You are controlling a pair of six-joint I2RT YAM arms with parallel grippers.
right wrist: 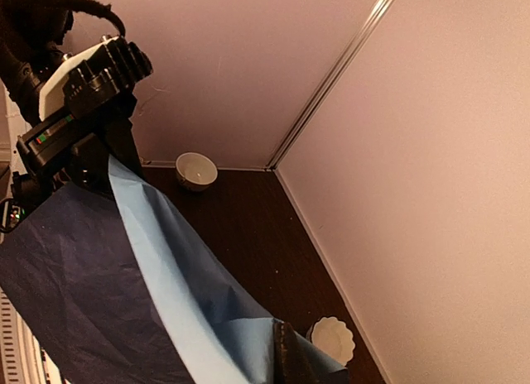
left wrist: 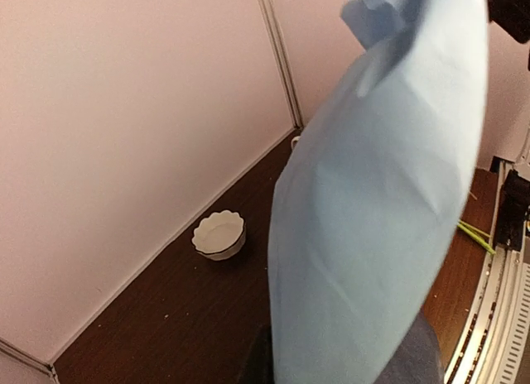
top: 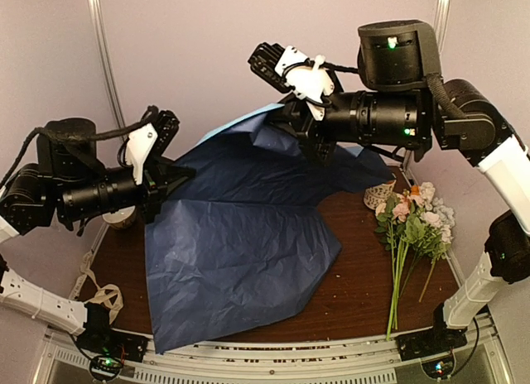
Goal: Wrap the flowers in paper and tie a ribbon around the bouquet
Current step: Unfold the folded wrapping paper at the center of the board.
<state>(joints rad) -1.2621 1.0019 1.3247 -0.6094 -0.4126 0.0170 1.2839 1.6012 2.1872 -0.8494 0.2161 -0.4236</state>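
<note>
Your left tool [top: 171,179] is clamped on the paper's [top: 240,227] left edge and your right tool [top: 305,132] is clamped on its far part. The sheet hangs raised between them, its lower end draped toward the bench's [top: 356,295] near edge. The flowers [top: 410,227] lie by the right edge.

**Background bits around the table**

Dark brown wooden tabletop [top: 364,293], pale lilac walls [top: 190,53] round it. A small white scalloped ceramic bowl [left wrist: 219,233] sits near the wall (left wrist view shows the fluted rim best). A plain round off-white bowl [right wrist: 196,169] is tucked in a corner. Ribbed metal rail [top: 273,351] along the near edge.
</note>
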